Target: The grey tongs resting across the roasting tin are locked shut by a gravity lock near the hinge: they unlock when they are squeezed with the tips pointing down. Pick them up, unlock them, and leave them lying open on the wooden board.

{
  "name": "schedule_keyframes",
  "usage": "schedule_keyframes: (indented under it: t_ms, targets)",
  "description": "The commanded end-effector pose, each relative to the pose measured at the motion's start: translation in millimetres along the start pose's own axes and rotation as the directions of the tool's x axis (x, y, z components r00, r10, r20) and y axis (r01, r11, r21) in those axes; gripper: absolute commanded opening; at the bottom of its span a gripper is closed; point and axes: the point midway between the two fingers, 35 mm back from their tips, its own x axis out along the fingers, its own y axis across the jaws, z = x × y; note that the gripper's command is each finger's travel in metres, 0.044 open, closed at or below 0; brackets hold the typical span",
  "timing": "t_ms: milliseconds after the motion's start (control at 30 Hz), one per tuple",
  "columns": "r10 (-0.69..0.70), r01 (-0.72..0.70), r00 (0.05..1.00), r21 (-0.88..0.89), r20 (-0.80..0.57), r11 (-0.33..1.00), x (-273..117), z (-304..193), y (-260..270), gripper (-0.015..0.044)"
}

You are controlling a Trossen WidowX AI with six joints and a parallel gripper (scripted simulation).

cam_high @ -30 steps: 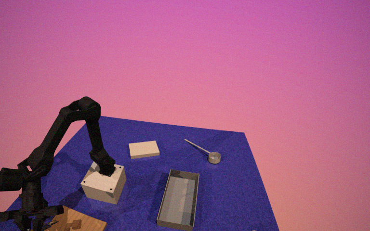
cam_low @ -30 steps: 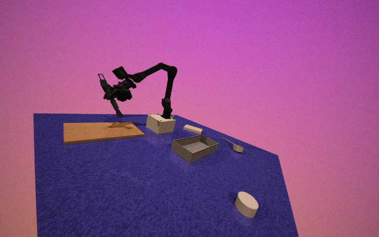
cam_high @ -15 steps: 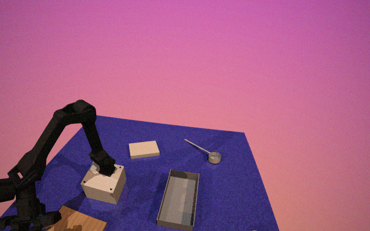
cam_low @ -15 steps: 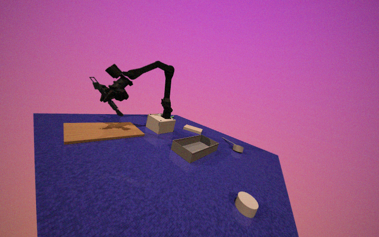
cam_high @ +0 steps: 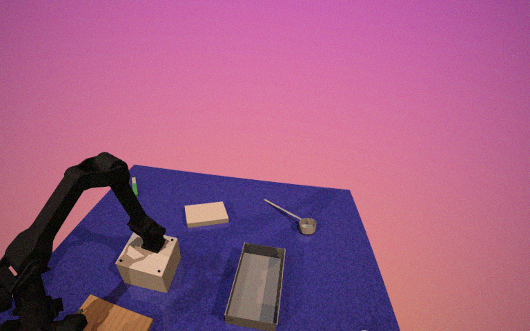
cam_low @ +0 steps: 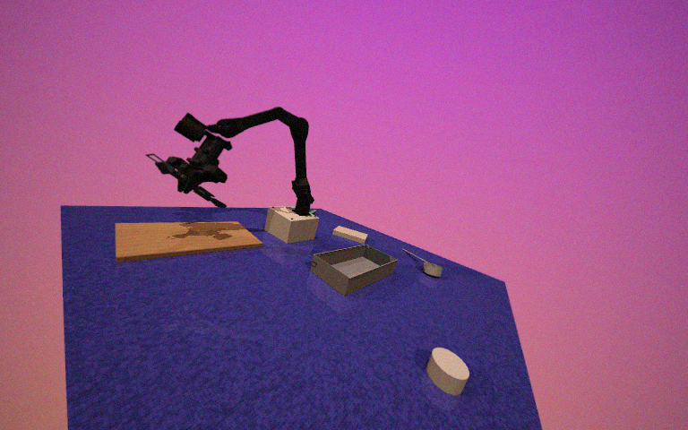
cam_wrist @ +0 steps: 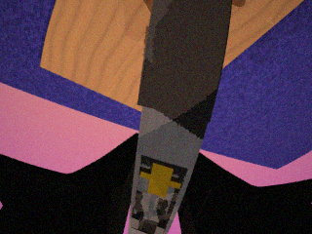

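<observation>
My gripper is shut on the grey tongs, above the far side of the wooden board. The tongs slope in the exterior view, with a thin loop at the upper left end and the other end low at the right. A yellow lock part shows between the fingers in the wrist view. I cannot tell whether the arms are locked or spread. In the top view the tongs cannot be made out. The roasting tin has nothing resting across it.
The arm stands on a pale box between board and tin. A cream block and a long-handled cup lie beyond the tin. A pale cylinder stands at the front right in the exterior view.
</observation>
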Motion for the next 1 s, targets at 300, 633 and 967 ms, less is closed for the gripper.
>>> schedule_keyframes:
  t_ms: [300,633,967]
  targets:
    - [0.009,-0.006,0.975,-0.016,0.220,1.000,14.7,3.6,-2.0,-0.0150]
    - [0.022,-0.009,0.924,-0.037,0.382,0.999,19.5,7.8,-5.8,-0.0150]
    - [0.041,-0.007,0.858,-0.068,0.512,0.998,20.2,11.6,-9.9,-0.0150]
